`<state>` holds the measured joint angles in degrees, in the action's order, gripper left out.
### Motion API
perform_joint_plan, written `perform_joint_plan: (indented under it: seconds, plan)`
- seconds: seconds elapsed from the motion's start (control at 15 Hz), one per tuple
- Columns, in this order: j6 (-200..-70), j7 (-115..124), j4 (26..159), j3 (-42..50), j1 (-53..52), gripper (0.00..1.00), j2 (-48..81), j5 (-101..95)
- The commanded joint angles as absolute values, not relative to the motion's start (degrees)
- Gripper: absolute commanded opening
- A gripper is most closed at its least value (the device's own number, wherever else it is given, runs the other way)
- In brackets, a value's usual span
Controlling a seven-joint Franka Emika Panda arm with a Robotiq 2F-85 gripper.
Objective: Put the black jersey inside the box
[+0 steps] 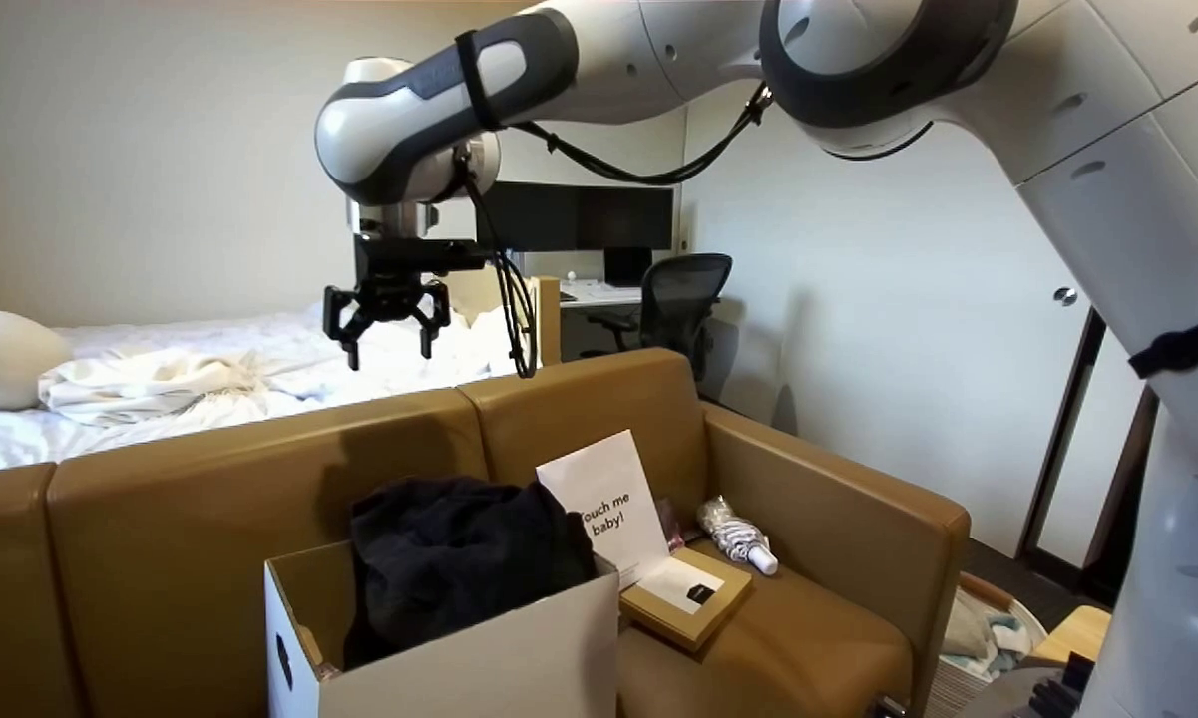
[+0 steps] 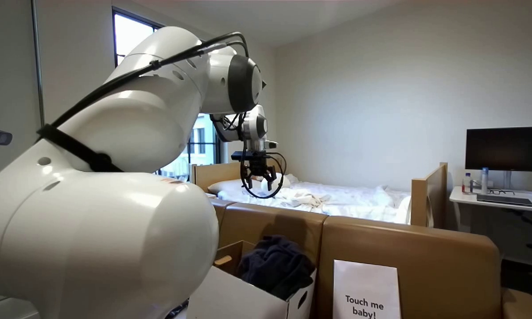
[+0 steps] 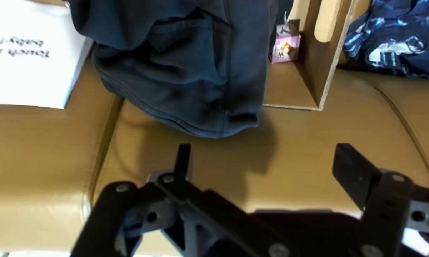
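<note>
At the far left, in an exterior view, daylight shows through a dark-framed window (image 2: 133, 35). To its right runs a bed (image 1: 0, 439) with rumpled white bedding, a rounded white pillow (image 1: 5, 359) and a crumpled cream blanket (image 1: 150, 384). In front of the bed, a smooth brown couch (image 1: 190, 489) with stitched seams stretches across the near part of the room. On it, a patterned dark blue cloth (image 3: 393, 50) lies just left of a white box (image 1: 459, 658) with a brown interior. A small pink packet (image 3: 285, 46) sits inside the box's left part. Well above, over the couch back, hangs the black gripper (image 1: 389, 351), pointing down, its two fingers spread wide apart. The black jersey (image 1: 469, 558) is bunched in the box, toward the right, bulging above the rim; in the wrist view it looks navy and hides part of the far rim. Farther right, a white card (image 1: 608, 499) reading "Touch me baby!" stands tilted beside a flat tan case (image 1: 693, 603). Near the armrest lies what looks like a folded umbrella (image 1: 730, 534). Behind the couch are a white desk (image 1: 599, 293), a wide dark monitor (image 1: 599, 219) and a black office chair (image 1: 686, 299). A white wall (image 1: 908, 299) fills the far right; in that exterior view, the robot arm (image 1: 1107, 209) stands at the near right.
</note>
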<state>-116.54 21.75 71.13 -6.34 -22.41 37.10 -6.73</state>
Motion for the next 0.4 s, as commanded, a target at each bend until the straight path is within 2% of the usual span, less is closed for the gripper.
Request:
perform_joint_plan:
  seconds: [0.0, 0.33]
  plan:
    - [-115.9, 21.9, 70.9, -6.2, -22.4, 1.00, 37.1, -6.7]
    - [-116.1, 21.9, 70.9, -6.4, -22.5, 1.00, 37.4, -6.8]
